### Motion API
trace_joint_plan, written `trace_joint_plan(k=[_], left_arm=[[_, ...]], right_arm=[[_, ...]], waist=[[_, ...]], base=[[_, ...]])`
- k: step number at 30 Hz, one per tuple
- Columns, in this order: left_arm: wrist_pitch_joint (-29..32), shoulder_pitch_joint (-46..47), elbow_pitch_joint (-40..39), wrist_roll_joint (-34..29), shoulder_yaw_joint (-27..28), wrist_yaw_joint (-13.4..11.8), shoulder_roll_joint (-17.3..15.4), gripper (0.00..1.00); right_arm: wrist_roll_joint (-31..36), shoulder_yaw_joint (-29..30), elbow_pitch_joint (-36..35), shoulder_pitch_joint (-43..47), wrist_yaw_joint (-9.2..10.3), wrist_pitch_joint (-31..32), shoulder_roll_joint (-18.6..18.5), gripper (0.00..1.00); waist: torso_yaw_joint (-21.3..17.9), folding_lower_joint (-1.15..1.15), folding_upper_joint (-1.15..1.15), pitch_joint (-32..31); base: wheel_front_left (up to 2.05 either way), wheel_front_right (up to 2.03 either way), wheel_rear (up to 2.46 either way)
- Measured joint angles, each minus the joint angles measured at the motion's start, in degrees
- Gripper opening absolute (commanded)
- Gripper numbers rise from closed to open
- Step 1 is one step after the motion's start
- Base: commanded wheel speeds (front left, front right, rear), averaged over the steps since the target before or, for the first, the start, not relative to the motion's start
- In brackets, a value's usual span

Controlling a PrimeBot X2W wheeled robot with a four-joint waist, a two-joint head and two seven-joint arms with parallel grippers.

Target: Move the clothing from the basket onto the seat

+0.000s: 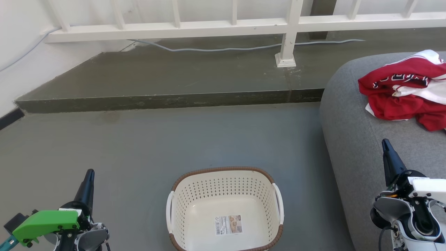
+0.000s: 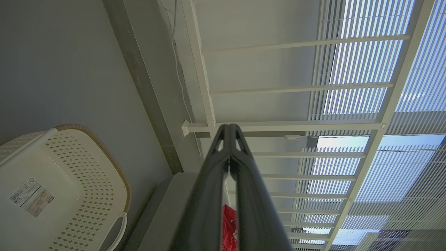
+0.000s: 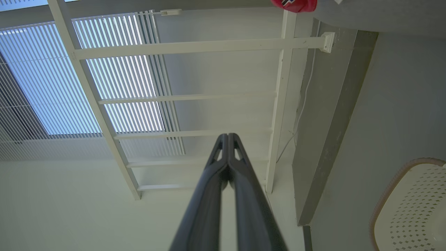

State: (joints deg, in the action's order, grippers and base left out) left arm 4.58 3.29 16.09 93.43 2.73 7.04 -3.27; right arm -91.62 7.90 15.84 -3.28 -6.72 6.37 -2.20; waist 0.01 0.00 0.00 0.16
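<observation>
A smooth grey concrete floor (image 1: 139, 146) runs back to a low raised step (image 1: 156, 101) with a dark front edge. A white-painted railing (image 1: 223, 26) stands on the step, with one square post (image 1: 287, 42) footed on it and a pale cable (image 1: 226, 48) trailing along behind. In the wrist views, slatted blinds (image 2: 366, 69) show beyond the rails.

The basket (image 1: 223, 171) sits on the floor in front of the robot, between the two arms. It is a rounded rectangle of cream-white perforated plastic with a brown woven-look rim and white handles at its left and right sides. Its bare bottom carries a sticker label (image 1: 228, 224).

To the basket's right, near but apart from it, rises the seat (image 1: 352, 139), a big grey fabric cushion with rounded edges. The clothing (image 1: 404, 94) lies crumpled on top of the seat toward its far end. It is thin red fabric with white trim and a band of dark white-edged lettering, and it runs off the right edge of the head view.

The left pincer (image 1: 89, 173) hangs over the floor left of the basket, its fingers pressed together on nothing. The right pincer (image 1: 384, 143) hangs over the seat's near part, short of the clothing, likewise pressed together and holding nothing.
</observation>
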Motion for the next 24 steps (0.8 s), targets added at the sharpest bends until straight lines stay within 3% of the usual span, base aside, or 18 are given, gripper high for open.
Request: trace_joint_plan(k=[24], left_arm=[[0.00, 0.00, -0.08, 0.00, 0.12, 0.00, 0.10, 0.00]], right_arm=[[0.00, 0.00, 0.00, 0.00, 0.00, 0.00, 0.00, 0.00]], waist=[[0.00, 0.00, 0.00, 0.01]], base=[[0.00, 0.00, 0.00]])
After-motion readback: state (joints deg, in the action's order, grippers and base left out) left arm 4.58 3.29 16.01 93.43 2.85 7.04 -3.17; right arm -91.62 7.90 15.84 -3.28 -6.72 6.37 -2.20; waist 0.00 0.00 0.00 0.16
